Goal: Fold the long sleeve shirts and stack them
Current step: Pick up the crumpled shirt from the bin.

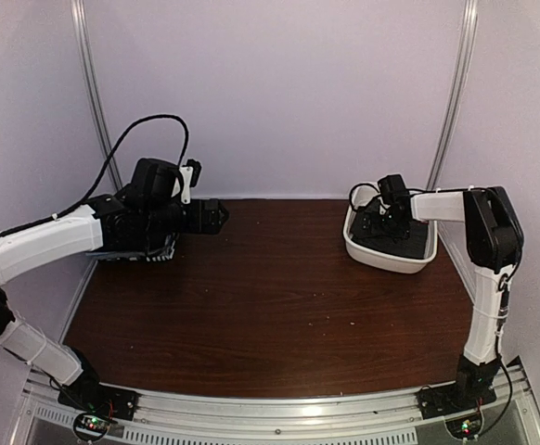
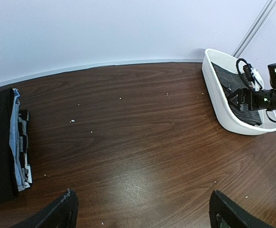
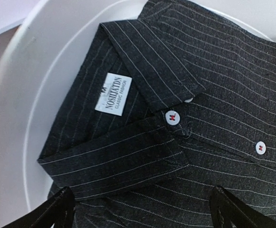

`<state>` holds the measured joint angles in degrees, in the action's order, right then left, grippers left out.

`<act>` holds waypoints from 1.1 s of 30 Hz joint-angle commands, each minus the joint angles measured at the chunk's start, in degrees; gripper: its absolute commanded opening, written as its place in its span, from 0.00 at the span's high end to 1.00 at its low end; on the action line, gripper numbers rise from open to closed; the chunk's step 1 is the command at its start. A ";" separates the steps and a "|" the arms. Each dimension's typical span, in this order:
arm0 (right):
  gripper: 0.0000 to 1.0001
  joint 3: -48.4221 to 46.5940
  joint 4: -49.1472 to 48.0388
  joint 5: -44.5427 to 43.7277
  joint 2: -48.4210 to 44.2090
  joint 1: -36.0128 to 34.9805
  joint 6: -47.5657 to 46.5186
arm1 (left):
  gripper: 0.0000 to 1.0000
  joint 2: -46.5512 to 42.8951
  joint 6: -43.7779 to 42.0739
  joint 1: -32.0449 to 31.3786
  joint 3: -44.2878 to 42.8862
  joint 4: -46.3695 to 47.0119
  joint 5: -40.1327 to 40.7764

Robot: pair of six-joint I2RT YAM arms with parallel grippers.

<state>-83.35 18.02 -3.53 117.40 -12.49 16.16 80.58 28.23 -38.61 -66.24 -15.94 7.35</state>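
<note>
1. The right gripper (image 3: 142,213) hangs with fingers spread wide above a pinstriped shirt (image 3: 176,142) lying collar-up in the white tub (image 3: 29,95).
2. The left gripper (image 2: 145,211), equally wide and empty, hovers near folded shirts (image 2: 0,147) stacked at the far-left edge of the table (image 2: 138,142).

We count two grippers: the left gripper (image 1: 220,215) and the right gripper (image 1: 379,225). Directly under the right gripper is one white plastic tub (image 1: 363,248) holding one pinstriped shirt (image 3: 176,156). On the shirt, two white buttons (image 3: 171,117) are in full view, along with one sewn label (image 3: 114,92). To the left gripper's left lies one stack of folded garments (image 2: 5,142). We see three layers at its edge but cannot tell the total.
</note>
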 commanded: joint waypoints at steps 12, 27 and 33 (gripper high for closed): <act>0.06 2.55 2.73 -5.50 4.54 4.08 -1.66 | 0.02 -0.91 -0.10 0.38 0.06 1.56 -1.05; 0.77 2.27 3.69 -4.65 3.42 10.17 -2.01 | 0.02 -0.78 0.07 0.38 -0.37 1.48 -1.46; 1.00 -0.55 4.38 -2.52 1.26 10.16 -1.78 | 0.02 -0.68 -0.21 0.38 -0.94 1.32 -1.46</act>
<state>-82.63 17.28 -6.46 120.42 -3.01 14.09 80.58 28.27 -38.61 -66.22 -16.03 6.39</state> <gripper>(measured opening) 0.069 0.976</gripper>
